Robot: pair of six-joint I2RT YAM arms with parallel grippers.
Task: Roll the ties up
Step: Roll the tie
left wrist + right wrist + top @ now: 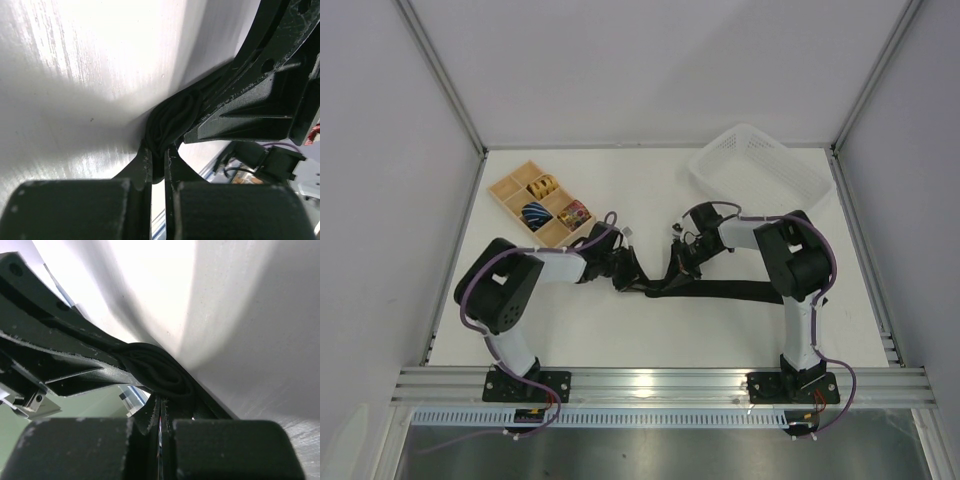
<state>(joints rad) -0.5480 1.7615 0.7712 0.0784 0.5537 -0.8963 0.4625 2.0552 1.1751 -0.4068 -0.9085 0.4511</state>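
A black tie [730, 292] lies as a long strip across the middle of the table, and its left end is wound into a small coil. My left gripper [636, 282] and right gripper [667, 272] meet at that coil from opposite sides. In the left wrist view the coil [172, 120] sits at the tips of my left gripper [159, 152], which is shut on its lower edge. In the right wrist view my right gripper [160, 402] is shut on the fabric just under the coil [160, 371]. Each wrist view shows the other gripper's fingers beside the coil.
A wooden compartment tray [510, 188] with rolled patterned ties stands at the back left. A white mesh basket [760, 170] stands at the back right. Both arm bases are at the near edge.
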